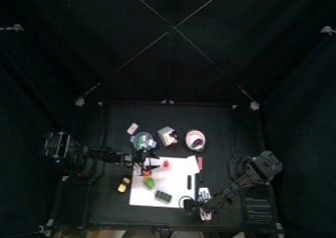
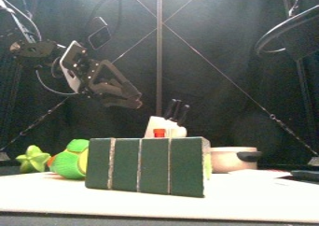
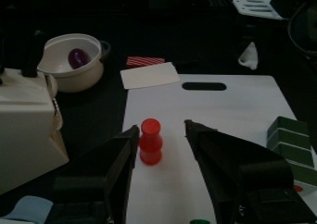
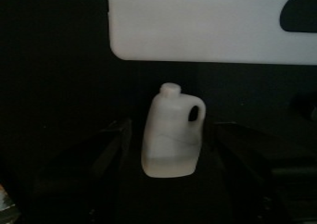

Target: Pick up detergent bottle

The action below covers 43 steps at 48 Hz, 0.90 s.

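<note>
You are looking at a small black table (image 1: 226,119) fenced by black curtains, with a flat white cutting board with a slot handle (image 3: 223,98) lying near its front middle. In the front view a dark green block with pale vertical stripes (image 2: 145,165) stands nearest the camera and hides much behind it. Beside the board, your left wrist camera shows a boxy cream-white knife block and a round white bowl with something purple inside (image 3: 70,61).

The thing you want, the small white plastic detergent bottle with a moulded handle (image 4: 172,132), lies on the bare black tabletop just off the board's edge, on the right arm's side of the table. Your right gripper (image 4: 170,152) is at it, jaws spread wide to either side of the bottle; they have not closed on it, and contact cannot be told.

Your left gripper (image 3: 164,140) hangs above the board, seen raised in the front view (image 2: 121,95), jaws apart. Between them in the wrist picture stands a small red peg-shaped piece (image 3: 150,142) on the board, untouched as far as you can see.
</note>
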Motion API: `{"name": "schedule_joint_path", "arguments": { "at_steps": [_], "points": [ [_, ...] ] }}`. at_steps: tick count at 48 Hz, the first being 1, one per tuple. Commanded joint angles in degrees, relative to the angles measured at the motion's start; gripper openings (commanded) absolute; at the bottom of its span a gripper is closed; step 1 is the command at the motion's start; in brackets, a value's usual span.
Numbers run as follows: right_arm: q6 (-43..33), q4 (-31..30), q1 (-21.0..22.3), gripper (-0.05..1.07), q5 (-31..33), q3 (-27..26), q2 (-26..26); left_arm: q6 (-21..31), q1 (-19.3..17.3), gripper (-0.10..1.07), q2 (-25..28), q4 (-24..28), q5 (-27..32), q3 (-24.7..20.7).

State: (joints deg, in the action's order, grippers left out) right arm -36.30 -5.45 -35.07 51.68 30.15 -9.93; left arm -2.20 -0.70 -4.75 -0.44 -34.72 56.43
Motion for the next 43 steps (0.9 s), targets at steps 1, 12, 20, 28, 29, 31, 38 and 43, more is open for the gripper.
{"name": "schedule_joint_path", "arguments": {
  "at_steps": [1,12,20,28,29,31,38,43],
  "points": [
    [-0.09,-0.35,0.09,0.85,0.09,0.18,1.41,0.09,-0.09,0.83,-0.97,-0.09,-0.35,-0.62],
    [-0.70,-2.11,0.18,0.69,0.97,-0.26,2.81,0.09,-0.09,0.83,-0.97,-0.09,-0.35,-0.62],
    [-1.23,-4.04,0.18,0.67,2.20,-0.70,6.15,0.09,-0.09,0.83,-0.97,-0.09,-0.35,-0.62],
    [-1.23,-5.71,0.44,0.66,2.20,-0.62,7.03,0.09,-0.09,0.83,-0.97,-0.09,-0.35,-0.62],
    [-1.23,-5.89,0.53,0.66,2.20,-0.53,7.03,0.18,-0.09,0.83,-1.05,-0.09,-0.35,-0.53],
    [-1.23,-6.15,0.62,0.66,2.20,-0.53,7.03,0.09,-0.09,0.83,-1.05,-0.09,-0.35,-0.62],
    [-1.32,-7.03,0.79,0.66,1.93,-0.79,7.12,0.09,-0.09,0.83,-1.05,-0.09,-0.35,-0.62],
    [-1.58,-8.35,1.23,0.66,0.53,-0.44,8.09,0.18,0.09,0.83,-1.05,-0.09,-0.35,-0.62]
  ]
}}
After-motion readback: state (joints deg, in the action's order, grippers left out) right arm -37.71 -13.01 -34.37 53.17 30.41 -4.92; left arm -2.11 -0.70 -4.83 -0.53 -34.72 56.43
